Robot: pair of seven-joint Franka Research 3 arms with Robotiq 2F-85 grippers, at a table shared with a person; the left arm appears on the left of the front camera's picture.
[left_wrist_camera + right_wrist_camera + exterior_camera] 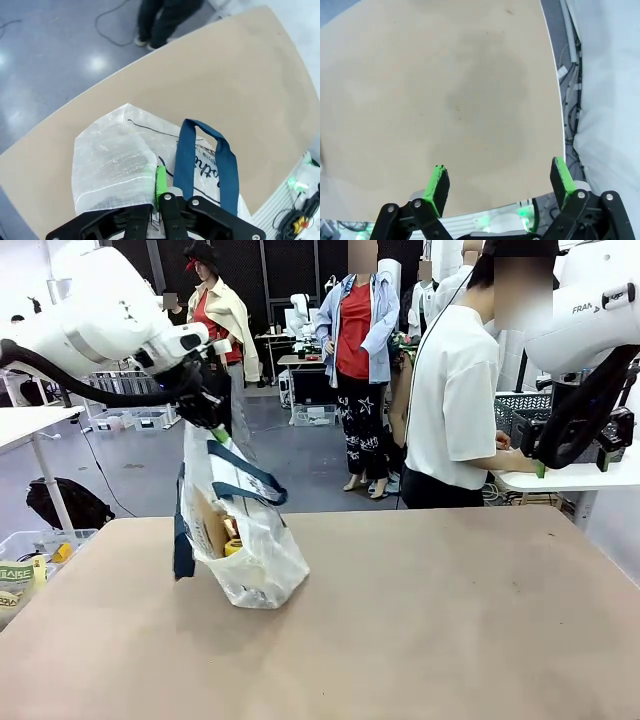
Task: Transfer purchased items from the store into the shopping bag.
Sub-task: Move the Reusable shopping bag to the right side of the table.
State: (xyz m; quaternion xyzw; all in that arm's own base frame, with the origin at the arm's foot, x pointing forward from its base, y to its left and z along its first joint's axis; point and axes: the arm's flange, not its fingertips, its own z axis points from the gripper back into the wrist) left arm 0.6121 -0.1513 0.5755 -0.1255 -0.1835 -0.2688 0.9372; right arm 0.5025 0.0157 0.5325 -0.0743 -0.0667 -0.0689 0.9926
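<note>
The shopping bag sits left of the table's middle, already holding items. The left gripper, directly above it, pinches its top edge. The right gripper, far right of the bag, gapes empty. Packing looks nearly done.

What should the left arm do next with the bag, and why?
Probably keep the left gripper shut on the shopping bag and hold its top up: the bag rests on the table with items inside, while the right gripper hangs open, holding nothing.

Crinkly translucent plastic shopping bag, matt smooth table
</note>
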